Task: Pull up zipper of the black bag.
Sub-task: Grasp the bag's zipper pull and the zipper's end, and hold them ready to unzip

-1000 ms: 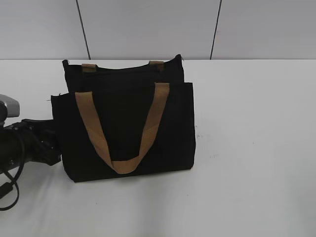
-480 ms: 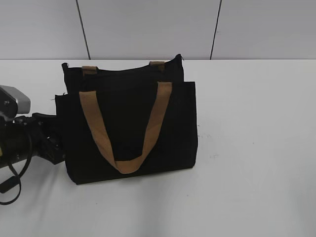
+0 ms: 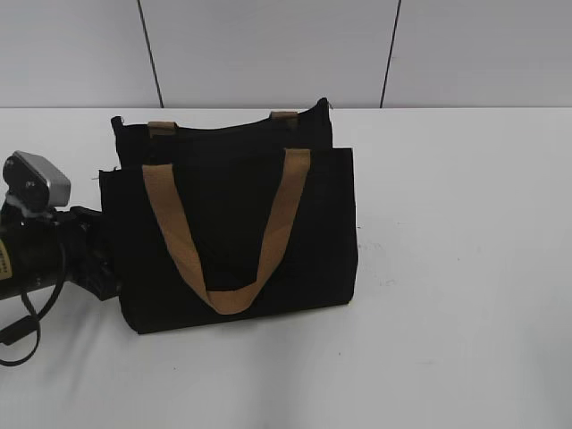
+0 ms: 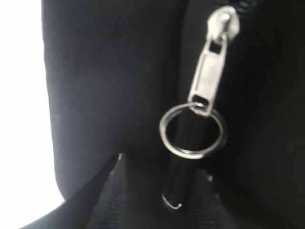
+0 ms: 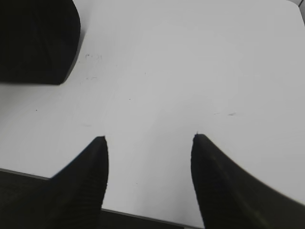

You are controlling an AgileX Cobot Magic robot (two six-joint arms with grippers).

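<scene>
The black bag (image 3: 241, 223) stands upright on the white table, and its front tan handle (image 3: 273, 223) hangs down the front panel. My left gripper (image 3: 103, 268) is pressed against the bag's left end, and the bag partly hides it. In the left wrist view the silver zipper pull (image 4: 209, 71) with its ring (image 4: 164, 131) hangs on the black zip track just ahead of my left gripper (image 4: 163, 167). Its fingers (image 4: 109, 200) stand apart with the track between them. My right gripper (image 5: 148, 138) is open and empty over bare table, with a corner of the bag (image 5: 33, 43) at the upper left.
The white table (image 3: 465, 268) stretches to the right of the bag and in front of it. A grey panelled wall (image 3: 268, 45) stands behind it. The table's front edge (image 5: 143, 214) shows under the right gripper. The left arm's cable (image 3: 18, 331) loops at the far left.
My left arm has moved right, against the bag's left end, and its wrist has turned a little. The bag has shifted slightly to the right.
</scene>
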